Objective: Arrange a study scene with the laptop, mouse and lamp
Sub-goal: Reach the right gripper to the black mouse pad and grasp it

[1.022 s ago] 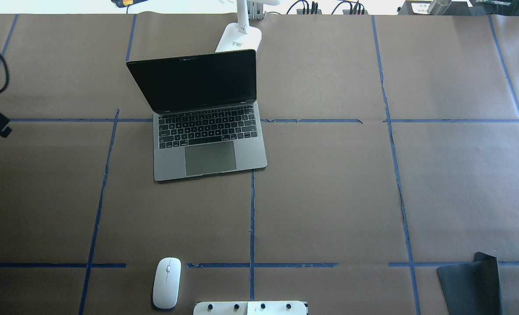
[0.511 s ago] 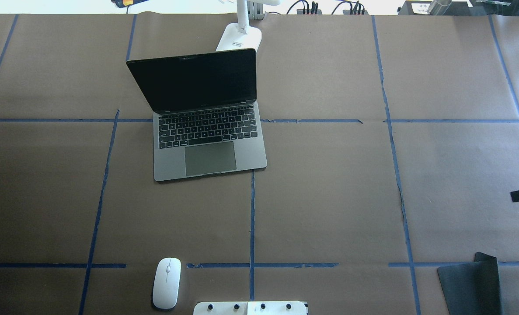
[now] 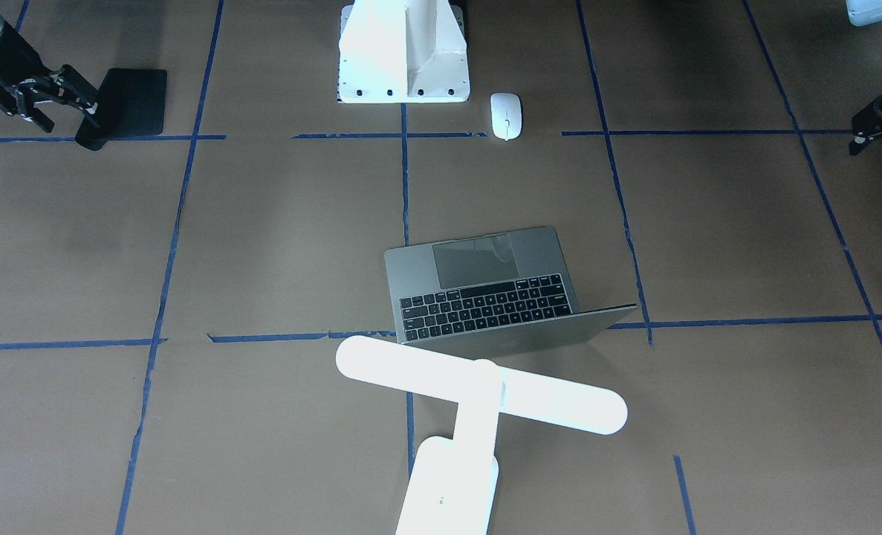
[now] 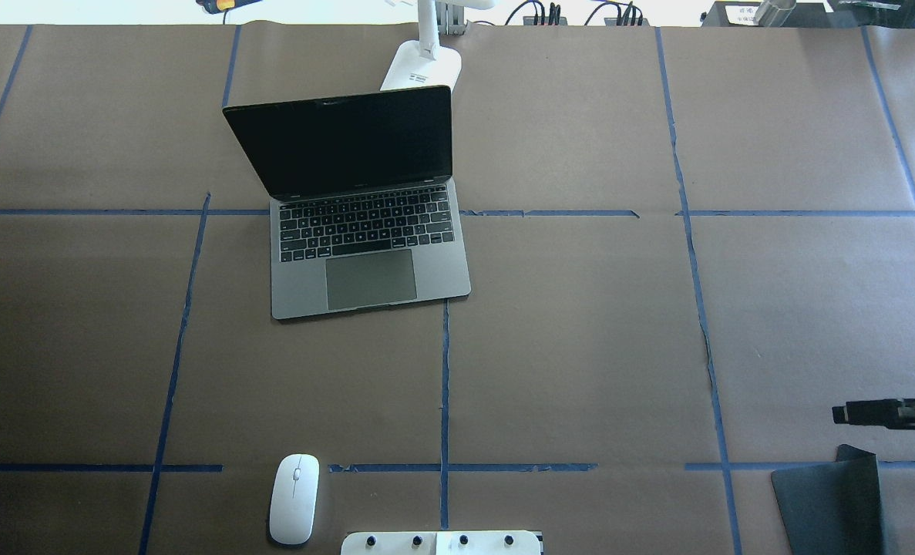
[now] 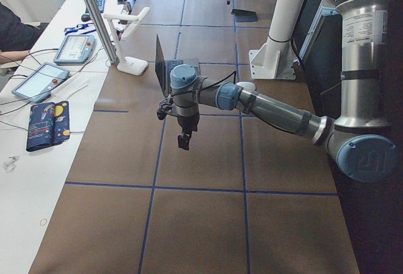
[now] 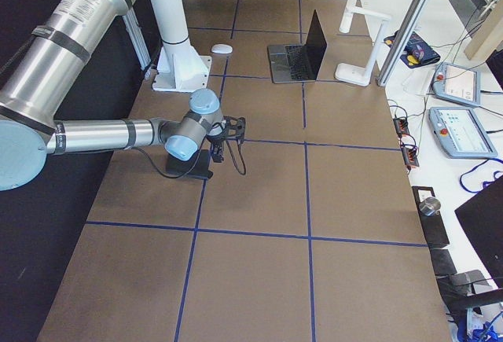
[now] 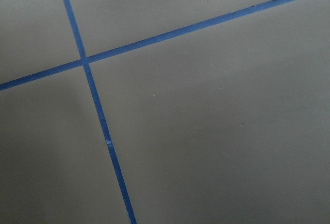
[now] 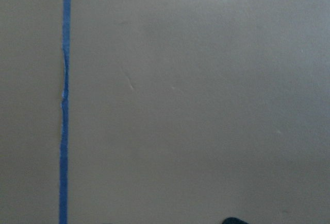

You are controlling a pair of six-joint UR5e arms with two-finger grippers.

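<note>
1. Right end effector (image 3: 65,104) now reaches further in over the bench (image 4: 580,347) from the right edge of the overhead view and sits nearer the robot's side than half a second ago, just beside the black mat (image 4: 827,509). Its fingers look spread apart, holding nothing.
2. Left end effector (image 3: 868,130) only shows partly at the frame edge, well apart from all items; cannot tell whether it is spread or pressed together.
3. Laptop (image 4: 364,231): thin space-grey metal, matte, open with the lid tilted back, dark screen, black keys, large smooth trackpad. It sits left of centre on the bench.
4. Lamp (image 3: 478,390): bright white, T-shaped, long pill-shaped bar head on a flat arm, rounded base. It stands just behind the laptop lid at the far edge.
5. Mouse (image 4: 294,498): glossy white oval with a thin grey line, lying near the robot's side, just beside the white bolted pedestal (image 4: 442,543).
6. Bench is covered in matte brown paper crossed by a grid of blue tape.
</note>
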